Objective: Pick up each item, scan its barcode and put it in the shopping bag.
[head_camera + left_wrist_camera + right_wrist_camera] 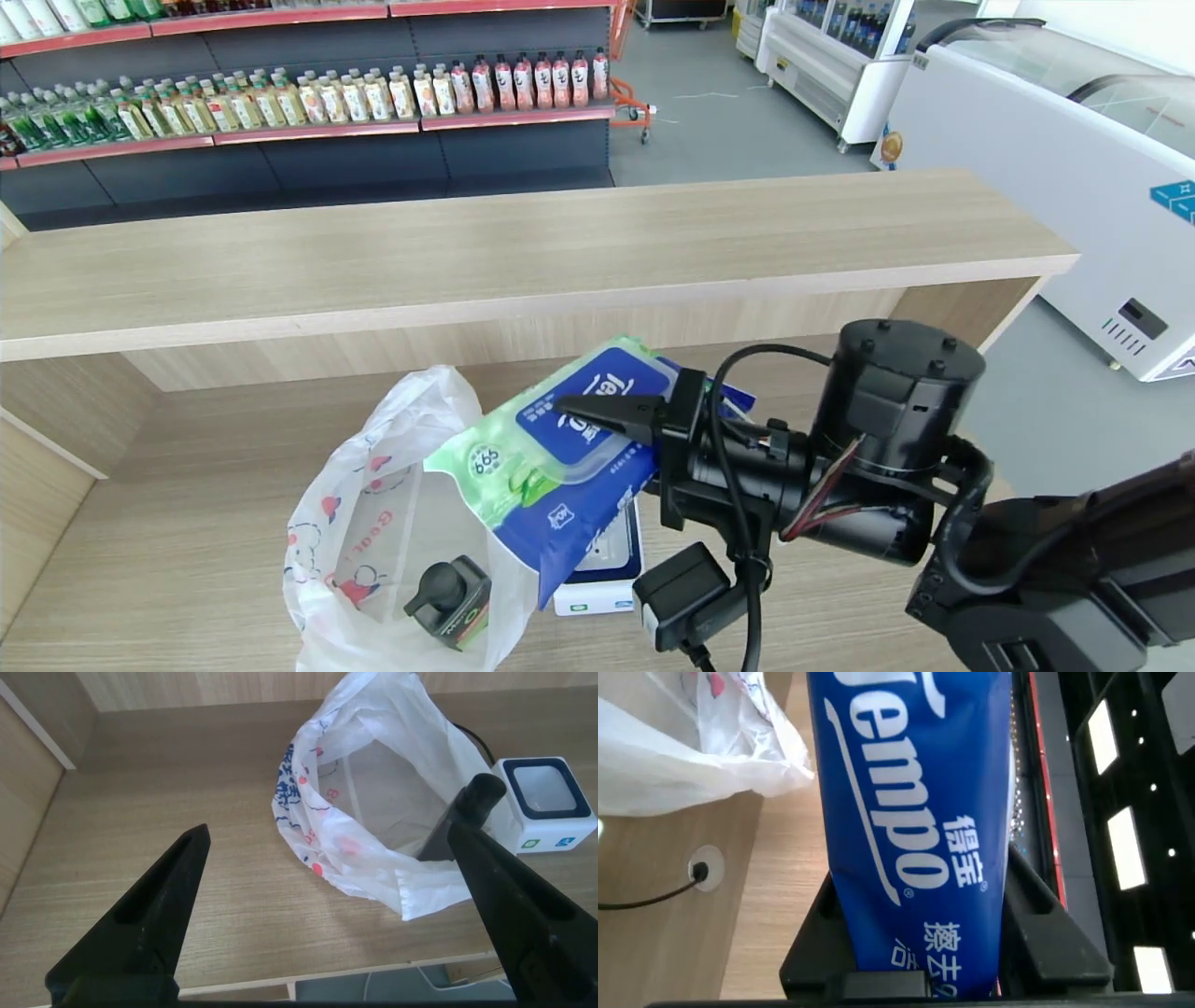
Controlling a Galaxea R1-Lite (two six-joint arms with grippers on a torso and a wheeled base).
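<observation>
My right gripper (586, 422) is shut on a blue and green pack of wet wipes (551, 453), holding it tilted above the counter, over the scanner and the rim of the bag. In the right wrist view the blue pack (906, 812) runs between both fingers (1046, 938). The white plastic shopping bag (364, 523) stands open on the lower counter with a black item (448, 597) inside. My left gripper (327, 835) is open and holds nothing, hanging over the counter beside the bag (374, 812).
A white and blue scanner box (602, 574) sits right of the bag, partly under the pack; it also shows past the bag (542, 789). A raised wooden ledge (523, 252) runs behind the lower counter (187, 560). A side wall closes the left end.
</observation>
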